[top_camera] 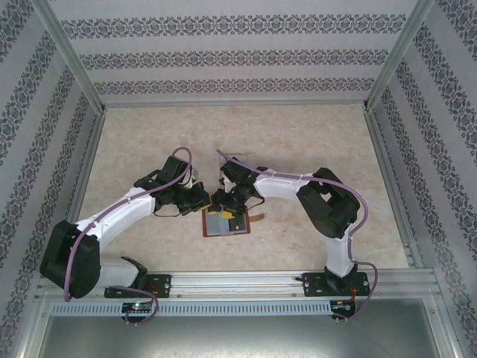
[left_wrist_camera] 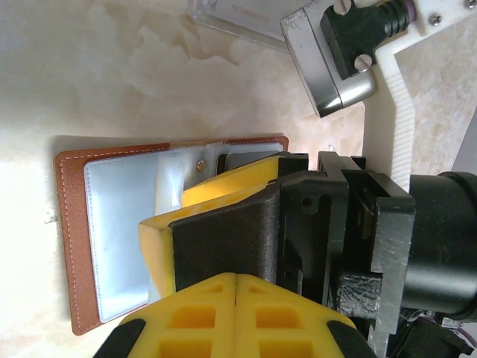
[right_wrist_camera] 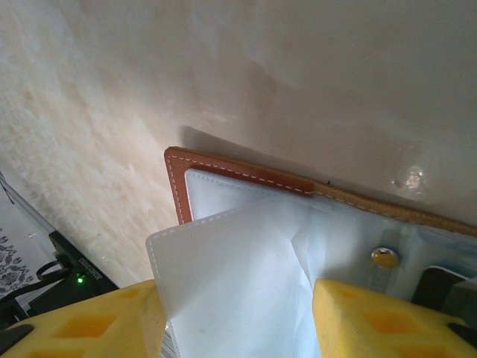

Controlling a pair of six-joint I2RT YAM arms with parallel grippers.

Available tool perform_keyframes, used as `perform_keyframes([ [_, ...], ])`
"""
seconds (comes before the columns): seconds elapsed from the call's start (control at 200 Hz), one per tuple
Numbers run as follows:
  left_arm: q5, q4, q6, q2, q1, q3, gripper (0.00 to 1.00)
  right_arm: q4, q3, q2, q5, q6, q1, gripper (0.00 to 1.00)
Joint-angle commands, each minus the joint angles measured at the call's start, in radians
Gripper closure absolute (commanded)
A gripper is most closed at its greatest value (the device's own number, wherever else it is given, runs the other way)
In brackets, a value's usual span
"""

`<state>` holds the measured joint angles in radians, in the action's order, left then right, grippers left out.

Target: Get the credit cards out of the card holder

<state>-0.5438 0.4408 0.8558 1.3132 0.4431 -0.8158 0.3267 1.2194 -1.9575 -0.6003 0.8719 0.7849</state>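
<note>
The pale marbled table (top_camera: 313, 149) carries both arms, which bend inward from their bases and meet near its middle. The left arm (top_camera: 112, 216) runs up and rightward, its wrist turned down toward the table. The right arm (top_camera: 328, 201) folds at a raised elbow and reaches left, its wrist also tipped downward. Between them lies the card holder (top_camera: 227, 224), opened flat on the table with its brown leather rim around grey-blue inner pockets and a small strap tab (top_camera: 258, 218) sticking out on its right side. The left gripper (left_wrist_camera: 235, 287) hangs at the holder's far left corner with its yellow fingers pressed together; whether anything is pinched between them cannot be told. The right gripper (right_wrist_camera: 238, 298) sits low over the holder with its two yellow fingers spread apart, and a translucent white pocket sleeve (right_wrist_camera: 223, 268) rises into the gap between them. From the left wrist, one dark-padded finger (left_wrist_camera: 216, 239) of that gripper lies over the holder's right half. A brass snap stud (right_wrist_camera: 384, 258) sits on the inner flap. A clear acrylic piece (left_wrist_camera: 238, 19) beyond the holder bears faint lettering, too blurred to read. A black unit (right_wrist_camera: 78, 280) with a green light has tiny white print, also unreadable.
</note>
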Motion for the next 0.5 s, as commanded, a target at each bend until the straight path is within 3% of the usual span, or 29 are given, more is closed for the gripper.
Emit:
perform_keyframes([
  [0.0, -0.007, 0.039, -0.032, -0.005, -0.006, -0.025, 1.00, -0.021, -0.004, 0.069, -0.028, -0.011, -0.014, 0.46],
  [0.495, 0.118, 0.121, -0.036, -0.103, -0.006, -0.066, 1.00, -0.031, -0.019, 0.070, -0.041, -0.008, -0.031, 0.52],
])
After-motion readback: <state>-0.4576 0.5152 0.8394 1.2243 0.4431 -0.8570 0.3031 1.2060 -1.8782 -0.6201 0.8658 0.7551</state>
